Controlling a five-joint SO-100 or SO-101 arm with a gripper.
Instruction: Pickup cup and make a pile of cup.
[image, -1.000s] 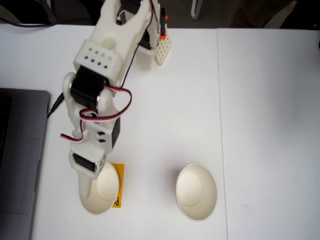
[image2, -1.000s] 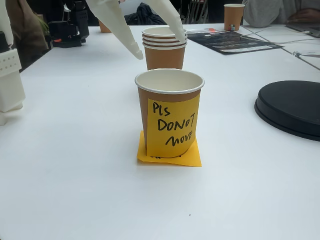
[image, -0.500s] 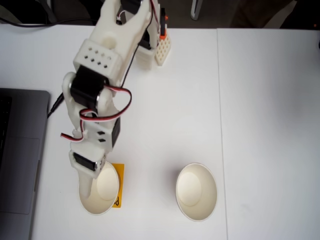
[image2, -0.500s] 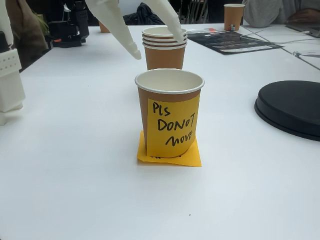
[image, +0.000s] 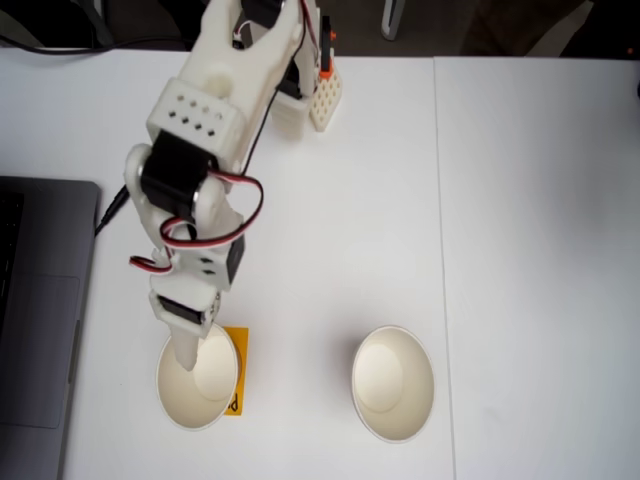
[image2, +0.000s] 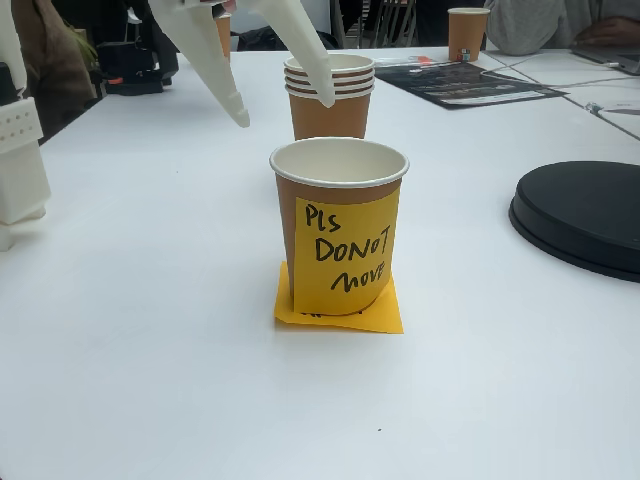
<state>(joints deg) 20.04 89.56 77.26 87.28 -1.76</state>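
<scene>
Hardly moved since earlier: gripper (image2: 283, 100), jaws apart and empty. Better lowered astride cup (image2: 338, 228) rim near table (image2: 140, 330) front edge.

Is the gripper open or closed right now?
Open: the gripper has its two white fingers spread apart, holding nothing.

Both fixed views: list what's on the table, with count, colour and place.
paper cup with handwritten note: one, brown, yellow note, centre
sticky note: one, orange-yellow, flat under that cup
stack of paper cups: one, brown, behind the noted cup
lone paper cup: one, brown, far back
disc: one, black, right edge
laptop: one, grey, left edge
table: one, white
arm: one, white, reaching over the noted cup
gripper: one, white, open, raised near the stack
</scene>
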